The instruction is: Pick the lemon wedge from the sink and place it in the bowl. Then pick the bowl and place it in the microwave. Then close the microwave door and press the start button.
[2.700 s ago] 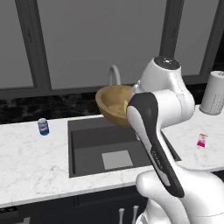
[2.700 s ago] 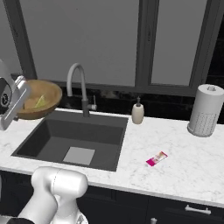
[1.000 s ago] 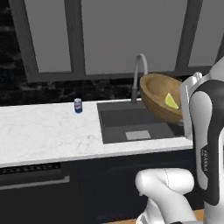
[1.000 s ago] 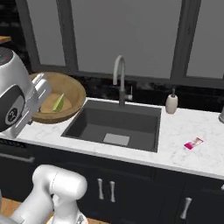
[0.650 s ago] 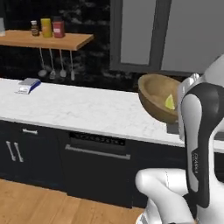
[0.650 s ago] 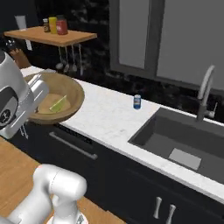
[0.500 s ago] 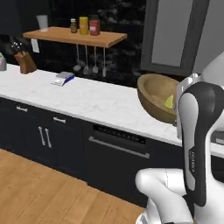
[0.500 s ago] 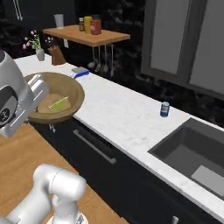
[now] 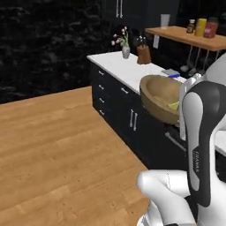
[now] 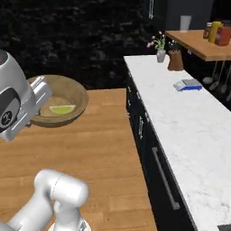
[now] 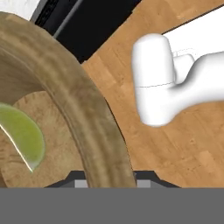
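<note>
While you look past arm, you see wood floor (image 9: 57, 145) spread wide, long white counter (image 10: 189, 122) with dark cabinets (image 9: 114, 106) beside it. Shelf (image 10: 198, 43) with jars up top. Bowl (image 10: 61, 101) held up in air over floor, away from counter. Claw (image 11: 107, 177) pinches bowl rim, fingers closed tight on it. Lemon wedge (image 10: 62, 109) lies inside bowl, near middle.

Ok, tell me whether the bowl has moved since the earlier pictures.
Yes. Carried off: earlier the bowl hung beside the sink, now over the wooden floor, left of the counter.
</note>
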